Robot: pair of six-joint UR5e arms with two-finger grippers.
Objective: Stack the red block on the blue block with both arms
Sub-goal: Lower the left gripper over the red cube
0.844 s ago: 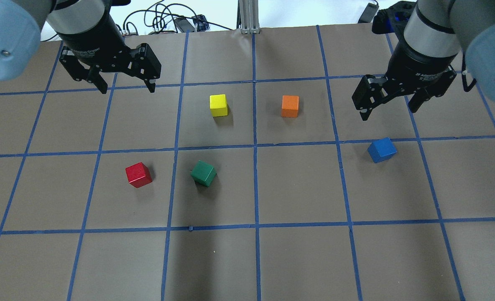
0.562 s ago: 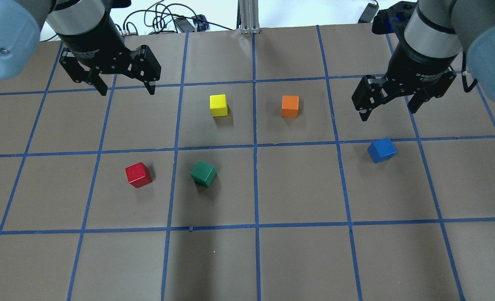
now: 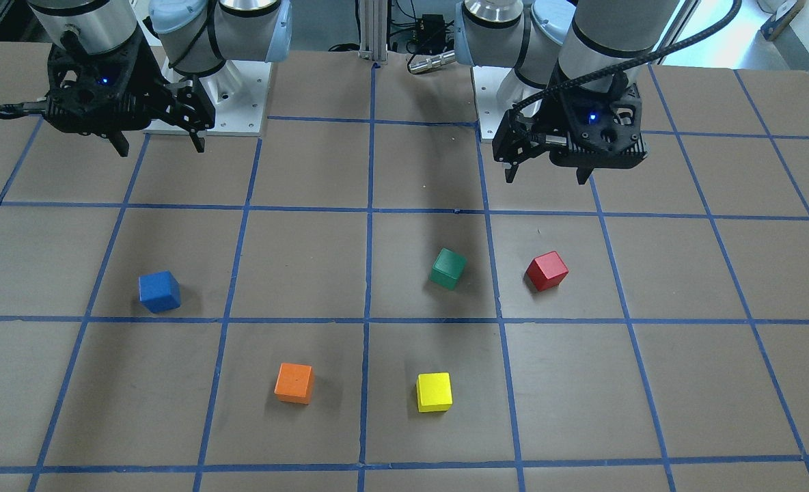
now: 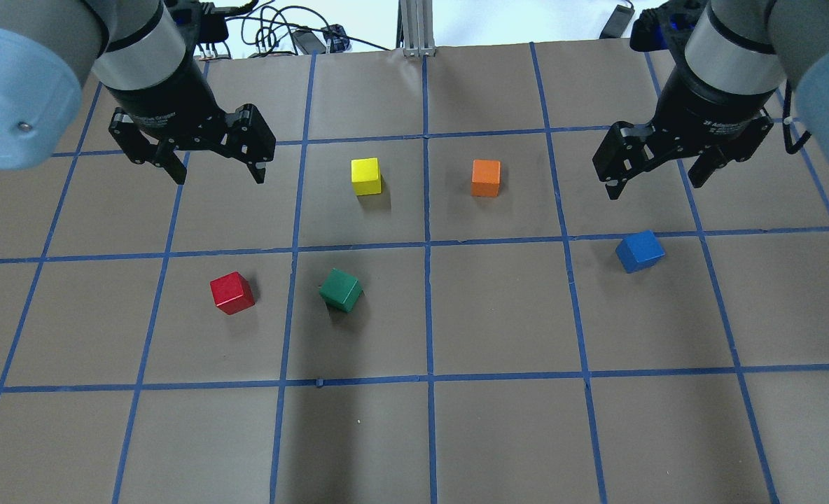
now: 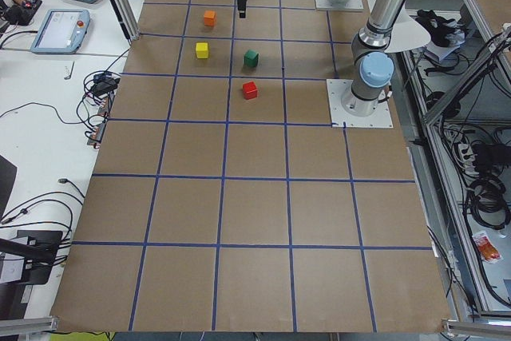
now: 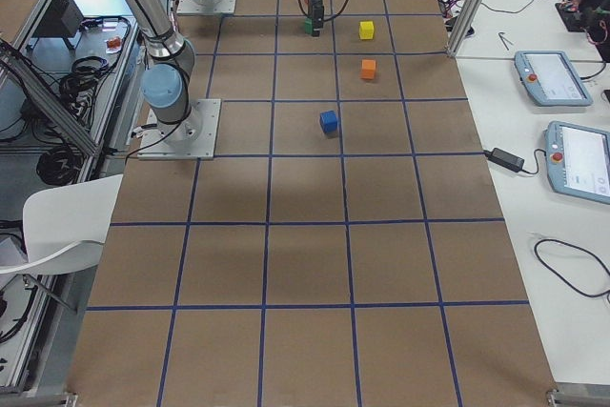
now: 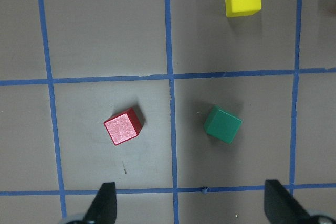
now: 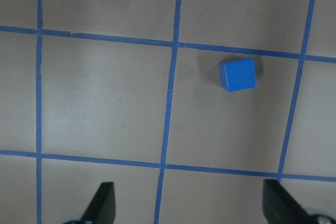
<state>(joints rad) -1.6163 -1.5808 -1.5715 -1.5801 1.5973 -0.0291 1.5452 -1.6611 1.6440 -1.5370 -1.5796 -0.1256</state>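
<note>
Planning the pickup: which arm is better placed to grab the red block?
Left. The left gripper, open, hangs on the same side as the red block; the right gripper is across the table, near the blue block.

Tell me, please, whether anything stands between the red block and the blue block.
Yes: the green block sits on the straight line from the red block to the blue block, nearer the red. Nothing lies between the left gripper and the red block.

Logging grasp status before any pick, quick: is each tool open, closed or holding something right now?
Left tool: open, holding nothing.
Right tool: open, holding nothing.
</note>
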